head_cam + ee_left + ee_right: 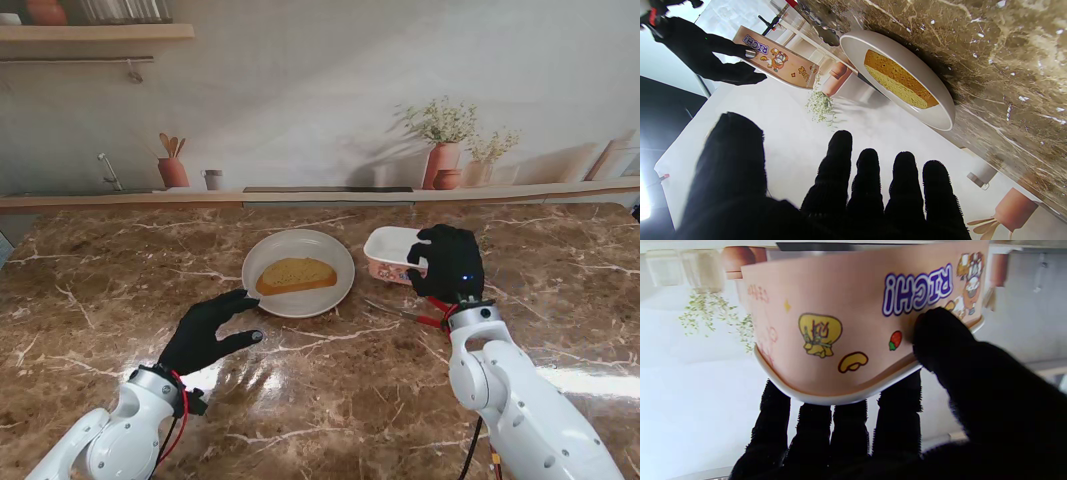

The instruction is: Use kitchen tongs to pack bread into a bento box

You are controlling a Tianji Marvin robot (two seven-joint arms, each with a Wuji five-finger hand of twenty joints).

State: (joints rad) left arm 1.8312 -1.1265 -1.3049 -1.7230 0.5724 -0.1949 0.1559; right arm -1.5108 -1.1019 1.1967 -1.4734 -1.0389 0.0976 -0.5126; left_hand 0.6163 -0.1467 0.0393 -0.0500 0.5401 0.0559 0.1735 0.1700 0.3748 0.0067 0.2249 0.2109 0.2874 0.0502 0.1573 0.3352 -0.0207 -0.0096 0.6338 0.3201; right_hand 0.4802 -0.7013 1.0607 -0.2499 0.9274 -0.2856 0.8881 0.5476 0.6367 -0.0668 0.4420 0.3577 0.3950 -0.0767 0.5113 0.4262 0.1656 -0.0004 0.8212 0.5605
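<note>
While the left robot hand (207,335) hovers with fingers spread and empty over the brown marble bench (330,410), red-handled metal tongs (412,314) lie near the right robot hand (447,263), which grips the pink cartoon-printed bento box (391,254). Toasted bread slice (295,274) rests on the round white plate (330,293), mid-bench.

Pink cartoon-printed bento box (853,330), golden bread (296,274).
</note>
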